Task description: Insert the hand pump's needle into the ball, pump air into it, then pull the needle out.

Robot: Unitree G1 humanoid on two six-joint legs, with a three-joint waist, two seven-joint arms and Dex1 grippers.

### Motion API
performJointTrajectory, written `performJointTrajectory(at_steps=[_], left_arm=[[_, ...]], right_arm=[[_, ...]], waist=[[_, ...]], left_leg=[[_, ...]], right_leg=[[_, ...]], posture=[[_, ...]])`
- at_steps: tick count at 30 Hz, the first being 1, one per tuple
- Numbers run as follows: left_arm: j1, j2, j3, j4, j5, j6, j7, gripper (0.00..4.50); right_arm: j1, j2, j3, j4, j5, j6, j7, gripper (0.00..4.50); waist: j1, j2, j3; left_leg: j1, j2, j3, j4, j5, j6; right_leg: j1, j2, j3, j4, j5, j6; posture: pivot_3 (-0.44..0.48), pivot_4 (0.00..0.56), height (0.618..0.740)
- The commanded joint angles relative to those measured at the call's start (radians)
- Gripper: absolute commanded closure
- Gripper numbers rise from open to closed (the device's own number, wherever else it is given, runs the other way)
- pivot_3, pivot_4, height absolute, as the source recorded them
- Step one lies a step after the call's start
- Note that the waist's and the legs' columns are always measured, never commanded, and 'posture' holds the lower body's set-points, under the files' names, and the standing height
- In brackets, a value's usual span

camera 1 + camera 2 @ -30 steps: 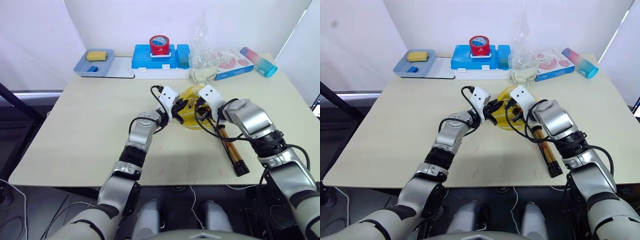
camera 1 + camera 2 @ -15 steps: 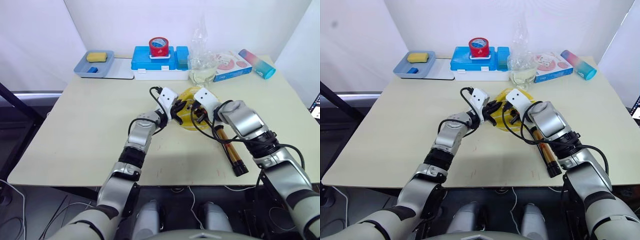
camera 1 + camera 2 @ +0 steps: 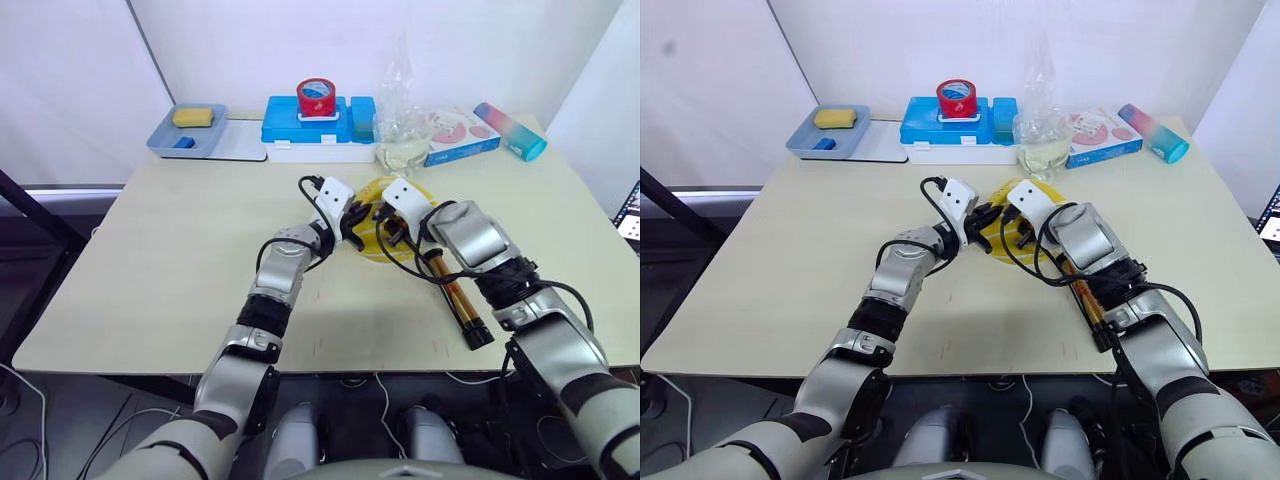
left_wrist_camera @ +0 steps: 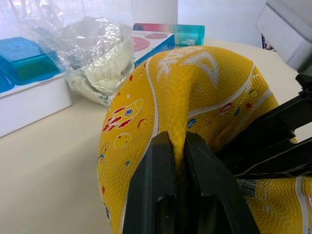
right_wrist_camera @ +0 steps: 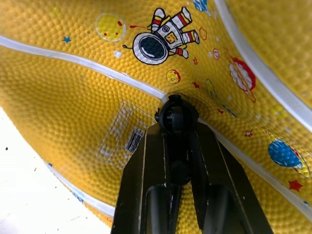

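Note:
The yellow ball [image 3: 378, 240], limp and creased, lies mid-table between my two grippers. My left gripper [image 4: 178, 142] is shut on a raised fold of the ball [image 4: 204, 83]. My right gripper [image 5: 176, 132] is shut on the needle's black fitting [image 5: 176, 116], which presses against the ball's skin [image 5: 87, 92] beside a white seam; the metal pin itself is hidden. The hand pump [image 3: 455, 295], gold-bronze with black caps, lies flat on the table under my right forearm. Its thin black hose [image 3: 415, 268] loops up to the right gripper [image 3: 392, 226].
Along the table's far edge stand a grey tray [image 3: 165, 137] holding a yellow sponge, a blue box [image 3: 300, 125] topped by a red tape roll [image 3: 318, 97], a clear crumpled plastic bag [image 3: 403, 130], a pink-white carton [image 3: 462, 132] and a pink-blue tube [image 3: 511, 130].
My right gripper has edged slightly leftward over the ball, still holding the fitting. The left gripper keeps its pinch on the fold.

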Motion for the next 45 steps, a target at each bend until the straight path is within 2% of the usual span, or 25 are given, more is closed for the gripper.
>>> performJointTrajectory(at_steps=[1,6,9,13,18,21,23,28,30,33,37,41,45], left_arm=[[0.034,-0.039,-0.063,0.029,0.002,0.027,-0.040,4.50],[0.029,-0.041,-0.059,0.036,0.004,0.025,-0.038,4.50],[0.025,-0.042,-0.058,0.041,0.006,0.023,-0.039,4.50],[0.016,-0.043,-0.058,0.056,0.008,0.016,-0.042,4.50],[0.006,-0.042,-0.059,0.073,0.009,0.008,-0.048,4.50],[-0.002,-0.038,-0.058,0.090,0.011,-0.001,-0.054,4.50],[-0.011,-0.030,-0.060,0.114,0.017,-0.018,-0.061,4.50],[-0.024,-0.027,-0.054,0.149,0.023,-0.043,-0.070,4.50],[-0.027,-0.028,-0.053,0.156,0.024,-0.049,-0.072,4.50],[-0.028,-0.030,-0.053,0.164,0.024,-0.055,-0.075,4.50],[-0.031,-0.035,-0.055,0.175,0.027,-0.062,-0.074,4.50],[-0.037,-0.037,-0.054,0.182,0.026,-0.065,-0.074,4.50],[-0.041,-0.033,-0.051,0.188,0.026,-0.068,-0.075,4.50]], right_arm=[[0.068,0.021,0.040,0.180,-0.041,0.011,-0.025,4.49],[0.072,0.063,-0.003,0.245,-0.044,0.003,-0.064,4.49],[0.079,0.098,-0.058,0.212,-0.021,0.048,-0.075,4.49],[0.096,0.138,-0.115,0.158,-0.006,0.114,-0.102,4.49],[0.106,0.209,-0.293,0.175,0.032,0.181,-0.214,4.49],[0.109,0.221,-0.326,0.153,0.040,0.209,-0.238,4.49],[0.120,0.233,-0.344,0.093,0.067,0.266,-0.234,4.49],[0.158,0.234,-0.328,-0.006,0.080,0.301,-0.245,4.49],[0.156,0.250,-0.363,-0.023,0.091,0.318,-0.266,4.49],[0.129,0.326,-0.498,-0.046,0.142,0.400,-0.309,4.49],[0.114,0.367,-0.508,-0.065,0.129,0.415,-0.360,4.49],[0.113,0.425,-0.604,-0.059,0.135,0.438,-0.428,4.49],[0.125,0.414,-0.593,-0.078,0.136,0.430,-0.430,4.49]], waist=[[0.000,0.001,-0.003],[-0.004,-0.002,-0.012],[-0.008,-0.001,-0.013],[-0.011,0.005,-0.013],[-0.013,0.005,-0.014],[-0.013,0.005,-0.014],[-0.010,0.006,-0.013],[0.001,0.013,-0.009],[0.002,0.015,-0.007],[0.003,0.017,-0.006],[0.002,0.019,-0.005],[0.002,0.019,-0.004],[0.002,0.020,-0.003]], left_leg=[[0.000,0.000,0.000,0.000,0.000,0.000],[0.002,0.001,0.000,0.000,-0.001,-0.002],[0.003,0.001,-0.001,0.000,-0.001,-0.002],[0.003,0.001,-0.004,-0.001,-0.001,-0.002],[0.002,0.001,-0.006,-0.001,-0.001,-0.002],[0.003,0.001,-0.006,-0.001,-0.001,-0.002],[0.003,0.001,-0.006,-0.001,-0.001,-0.002],[0.001,0.000,-0.006,-0.001,-0.001,-0.002],[0.001,0.000,-0.006,-0.001,-0.001,-0.002],[0.001,0.000,-0.006,-0.001,-0.001,-0.002],[0.000,0.000,-0.007,-0.001,-0.001,-0.002],[0.000,0.000,-0.007,-0.001,-0.001,-0.002],[-0.001,0.000,-0.007,-0.001,-0.001,-0.002]], right_leg=[[0.000,0.000,0.000,0.000,0.000,0.000],[0.001,0.003,0.000,0.000,0.000,-0.001],[0.001,0.003,0.001,0.000,0.000,0.000],[0.001,0.020,0.002,0.000,0.000,-0.009],[0.001,0.028,0.002,0.000,0.000,-0.012],[0.001,0.027,0.001,0.000,0.000,-0.012],[0.001,0.020,-0.008,0.000,0.000,-0.012],[0.001,0.015,-0.017,0.000,0.000,-0.012],[0.001,0.014,-0.017,-0.001,0.000,-0.012],[0.001,0.015,-0.018,0.000,0.000,-0.012],[0.001,0.015,-0.019,-0.001,0.000,-0.012],[0.001,0.015,-0.019,-0.001,0.000,-0.012],[0.001,0.015,-0.019,-0.001,0.000,-0.012]], posture=[[0.000,0.150,0.739],[0.000,0.150,0.739],[0.000,0.150,0.739],[0.000,0.150,0.739],[0.000,0.150,0.739],[0.000,0.150,0.739],[0.000,0.150,0.739],[0.000,0.150,0.739],[0.000,0.150,0.739],[0.000,0.150,0.739],[0.000,0.150,0.739],[0.000,0.150,0.739],[0.000,0.150,0.739]])
